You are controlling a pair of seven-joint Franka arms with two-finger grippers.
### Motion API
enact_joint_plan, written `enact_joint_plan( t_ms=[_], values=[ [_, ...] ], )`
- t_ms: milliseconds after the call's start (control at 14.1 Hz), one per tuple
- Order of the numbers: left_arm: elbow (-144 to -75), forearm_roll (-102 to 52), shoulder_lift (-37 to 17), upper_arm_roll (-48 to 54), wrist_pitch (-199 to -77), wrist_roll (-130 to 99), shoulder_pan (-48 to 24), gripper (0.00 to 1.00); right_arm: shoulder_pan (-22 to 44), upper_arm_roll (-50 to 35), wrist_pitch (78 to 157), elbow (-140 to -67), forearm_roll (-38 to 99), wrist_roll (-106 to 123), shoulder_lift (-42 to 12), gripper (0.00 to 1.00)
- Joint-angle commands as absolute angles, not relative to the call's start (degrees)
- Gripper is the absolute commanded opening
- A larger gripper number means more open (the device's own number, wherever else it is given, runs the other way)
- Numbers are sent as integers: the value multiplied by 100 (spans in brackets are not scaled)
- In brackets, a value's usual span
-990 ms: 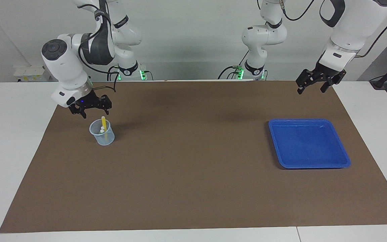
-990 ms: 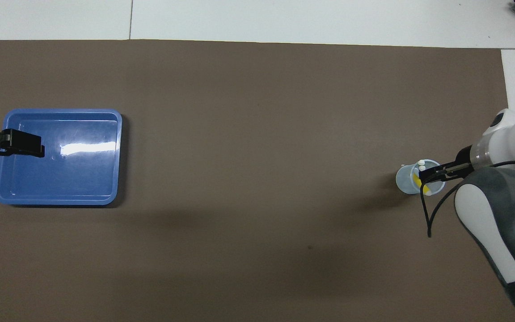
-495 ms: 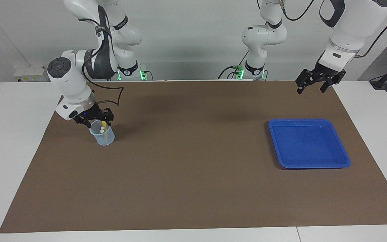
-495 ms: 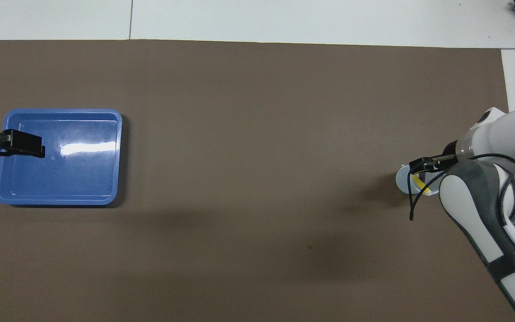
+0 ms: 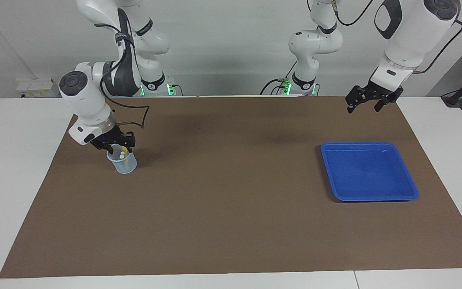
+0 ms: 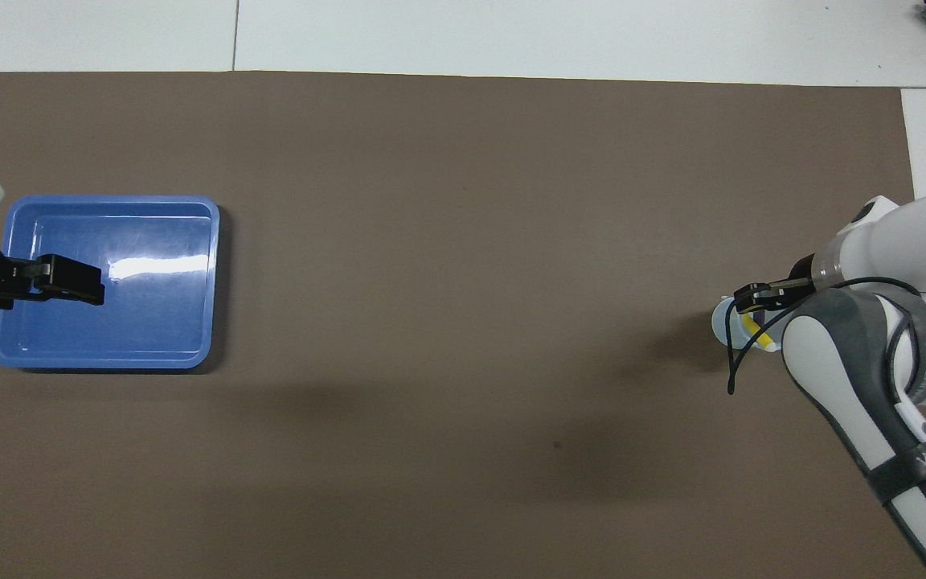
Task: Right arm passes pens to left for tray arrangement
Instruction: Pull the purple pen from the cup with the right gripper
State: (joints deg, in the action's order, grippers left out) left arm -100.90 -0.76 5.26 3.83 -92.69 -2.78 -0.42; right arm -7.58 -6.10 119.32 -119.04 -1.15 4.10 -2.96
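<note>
A translucent pale-blue cup (image 5: 123,165) stands on the brown mat at the right arm's end of the table. In it a yellow pen (image 5: 124,154) leans, with pale pen ends beside it. My right gripper (image 5: 116,147) is down at the cup's mouth, right on the pens' tops; whether it holds one cannot be seen. From overhead the right gripper (image 6: 748,297) covers most of the cup (image 6: 720,320), and a strip of the yellow pen (image 6: 752,328) shows. The blue tray (image 5: 369,170) lies bare at the left arm's end. My left gripper (image 5: 362,105) hangs open, high over the mat by the tray.
The brown mat (image 5: 231,192) covers most of the white table. Overhead, the raised left gripper (image 6: 69,281) overlaps the tray (image 6: 157,305) without touching it. A black cable loops from the right wrist beside the cup.
My right gripper has come down from above the cup to its mouth, over the pens' tops. The left gripper has drifted slightly toward the table's middle, still open.
</note>
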Motion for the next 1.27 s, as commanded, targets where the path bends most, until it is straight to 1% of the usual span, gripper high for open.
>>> enact_joint_plan(
  t_ms=[0, 71, 141, 283, 424, 566, 707, 990, 1202],
  values=[
    [-10686, -88, 922, 343, -9482, -561, -298, 100, -773, -633, 12129, -11988, 35, 334, -334, 61],
    [-10975, -192, 1053, 343, -9753, -789, -342, 100, -782, -633, 12138, -11997, 35, 334, -343, 58],
    [-11291, -437, 1203, 343, -10017, -1026, -351, 100, -817, -633, 12138, -12023, 35, 334, -343, 50],
    [-11758, -1025, 1405, 343, -10509, -1639, -352, 100, -817, -633, 12146, -12023, 35, 325, -343, 32],
    [-11891, -1379, 1450, 343, -10827, -2431, -491, 100, -826, -624, 12146, -12023, 35, 325, -343, 18],
    [-12014, -1781, 1459, 343, -11143, -2985, -501, 100, -852, -624, 12103, -12015, 35, 343, -343, 0],
    [-12303, -2213, 1573, 343, -11608, -3591, -510, 100, -905, -624, 11919, -11953, 35, 369, -290, 0],
    [-13051, -2837, 1845, 343, -12786, -4700, -773, 100, -941, -624, 11111, -11331, -70, 676, -203, 0],
    [-13113, -3628, 1863, 343, -12841, -4860, -809, 100, -871, -624, 10558, -10857, -245, 844, -114, 0]
  ],
)
